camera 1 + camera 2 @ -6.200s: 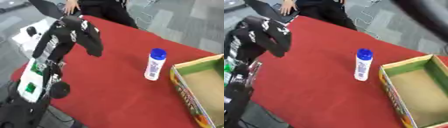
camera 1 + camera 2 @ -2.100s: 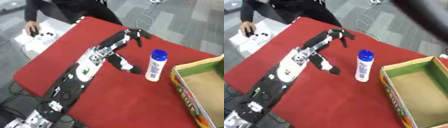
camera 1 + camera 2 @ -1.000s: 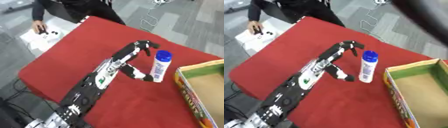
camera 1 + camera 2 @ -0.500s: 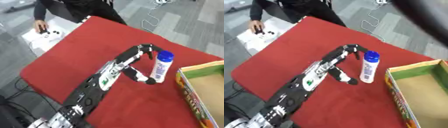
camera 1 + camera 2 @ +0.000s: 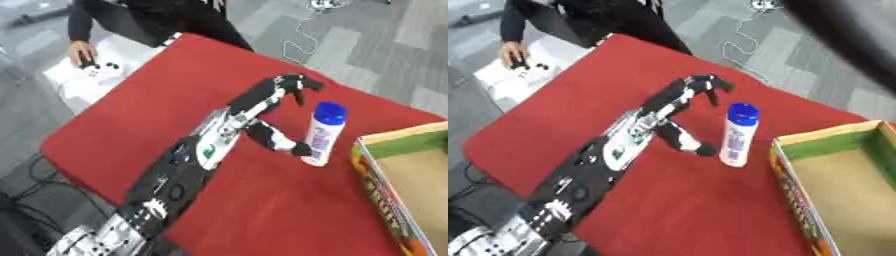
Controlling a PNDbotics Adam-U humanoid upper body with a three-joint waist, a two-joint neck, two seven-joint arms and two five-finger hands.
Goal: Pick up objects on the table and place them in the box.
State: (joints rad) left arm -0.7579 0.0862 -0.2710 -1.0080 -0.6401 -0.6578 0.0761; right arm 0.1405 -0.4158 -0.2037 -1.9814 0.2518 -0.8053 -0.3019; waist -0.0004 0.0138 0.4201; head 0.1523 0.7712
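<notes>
I have my left hand (image 5: 278, 102) spread open beside the white plastic bottle with the blue cap (image 5: 322, 133), its fingers curved over near the cap on the far side and its thumb low, just at the base; it holds nothing yet. To do this grasp well, I judge I should slide the hand further in so the bottle's body sits between thumb and fingers, then close around the middle of the body, not the cap, so it does not tip as I lift. The bottle stands on the red cloth-covered bench (image 5: 140, 115), towards the bench's right edge, just beside the left wall of the open cardboard box with the green inner wall (image 5: 837, 190) but apart from it. It is upright, its long axis vertical, cap pointing up. My right hand is not visible in either view.
</notes>
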